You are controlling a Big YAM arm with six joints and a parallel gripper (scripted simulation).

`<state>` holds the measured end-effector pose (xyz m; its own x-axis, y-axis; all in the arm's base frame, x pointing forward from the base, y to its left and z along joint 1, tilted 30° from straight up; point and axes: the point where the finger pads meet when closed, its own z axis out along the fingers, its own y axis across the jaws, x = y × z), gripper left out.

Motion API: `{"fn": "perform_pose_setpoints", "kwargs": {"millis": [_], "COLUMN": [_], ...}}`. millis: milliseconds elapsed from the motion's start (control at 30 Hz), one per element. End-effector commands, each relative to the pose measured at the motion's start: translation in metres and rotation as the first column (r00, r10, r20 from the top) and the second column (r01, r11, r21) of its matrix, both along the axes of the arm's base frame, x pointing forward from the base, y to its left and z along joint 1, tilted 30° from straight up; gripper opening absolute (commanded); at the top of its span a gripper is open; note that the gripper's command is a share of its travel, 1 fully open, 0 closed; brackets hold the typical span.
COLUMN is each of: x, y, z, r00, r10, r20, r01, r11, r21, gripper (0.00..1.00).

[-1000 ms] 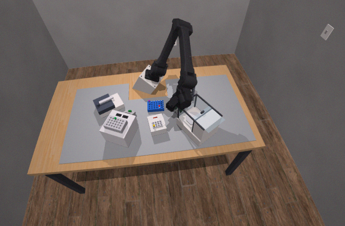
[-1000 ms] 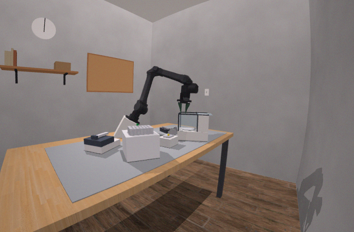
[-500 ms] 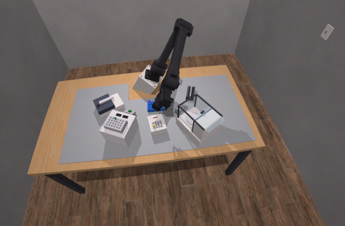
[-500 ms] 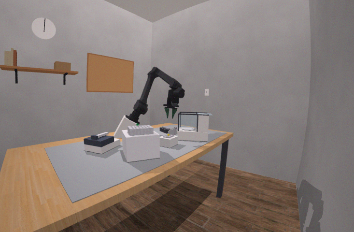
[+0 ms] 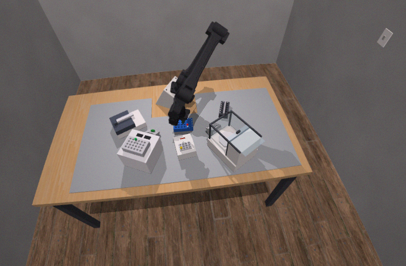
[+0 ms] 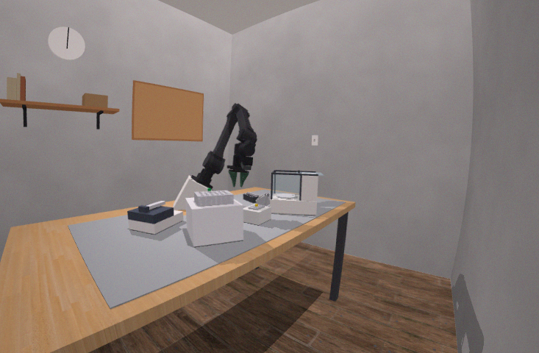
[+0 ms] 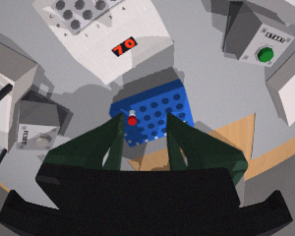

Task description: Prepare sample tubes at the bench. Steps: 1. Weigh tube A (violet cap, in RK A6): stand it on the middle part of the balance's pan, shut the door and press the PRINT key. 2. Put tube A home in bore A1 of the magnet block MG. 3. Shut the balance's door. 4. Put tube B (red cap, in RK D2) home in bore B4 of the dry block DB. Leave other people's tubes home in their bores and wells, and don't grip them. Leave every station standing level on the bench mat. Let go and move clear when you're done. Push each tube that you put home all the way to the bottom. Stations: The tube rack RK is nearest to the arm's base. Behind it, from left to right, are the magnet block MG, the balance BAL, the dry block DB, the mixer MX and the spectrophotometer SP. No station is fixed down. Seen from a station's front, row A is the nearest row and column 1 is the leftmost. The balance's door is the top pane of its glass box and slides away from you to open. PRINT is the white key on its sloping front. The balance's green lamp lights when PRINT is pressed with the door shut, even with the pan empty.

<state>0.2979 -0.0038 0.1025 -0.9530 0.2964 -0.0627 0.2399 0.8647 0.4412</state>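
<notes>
While the glass-and-white balance (image 5: 220, 153) (image 6: 293, 207) (image 7: 12, 69) stands with its clear glass door (image 5: 247, 144) (image 6: 320, 173) slid open toward one short edge of the wooden desk (image 5: 52, 175) (image 6: 40, 257) (image 7: 231, 135), the black gripper with green fingers (image 5: 183, 122) (image 6: 238, 186) hangs above the blue tube rack (image 5: 178, 131) (image 7: 147, 93), near the long edge where the arm is mounted. The pincer is part open, with nothing between its fingers.

The step in hand looks to be the first, fetching tube A for weighing. Its violet cap cannot be made out; row A is partly hidden, though the tube is presumably there. The red-capped tube B (image 5: 187, 124) (image 7: 132, 120) stands in the rack, and the balance's round pale pan (image 5: 223, 139) (image 6: 286, 195) bears no tube.

The next move likely calls for centring over A6, at the rack's mount-edge side, then lowering upright with the fingers clear of neighbouring caps before closing.
</notes>
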Motion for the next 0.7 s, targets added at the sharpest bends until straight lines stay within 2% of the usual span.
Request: {"fn": "perform_pose_setpoints", "kwargs": {"millis": [0,67,100,200,333,567,633,667], "x": [-0.008,-0.008,-0.015,-0.031,-0.056,-0.101,-0.101,-0.083], "y": [-0.012,-0.012,-0.014,-0.02,-0.024,-0.021,-0.021,-0.033], "z": [-0.011,-0.011,-0.021,-0.034,-0.059,-0.094,-0.094,-0.083], "r00": [0.985,0.985,0.981,0.979,0.963,0.93,0.93,0.923], "r10": [0.134,0.134,0.163,0.167,0.226,0.311,0.311,0.315], "r20": [0.105,0.105,0.104,0.119,0.143,0.195,0.195,0.219], "r01": [-0.132,-0.132,-0.161,-0.164,-0.223,-0.306,-0.306,-0.303], "r11": [0.991,0.991,0.987,0.986,0.974,0.95,0.95,0.949], "r21": [-0.03,-0.03,-0.026,-0.035,-0.04,-0.055,-0.055,-0.086], "gripper": [0.36,0.36,0.36,0.36,0.36,0.36,0.36,0.36]}}
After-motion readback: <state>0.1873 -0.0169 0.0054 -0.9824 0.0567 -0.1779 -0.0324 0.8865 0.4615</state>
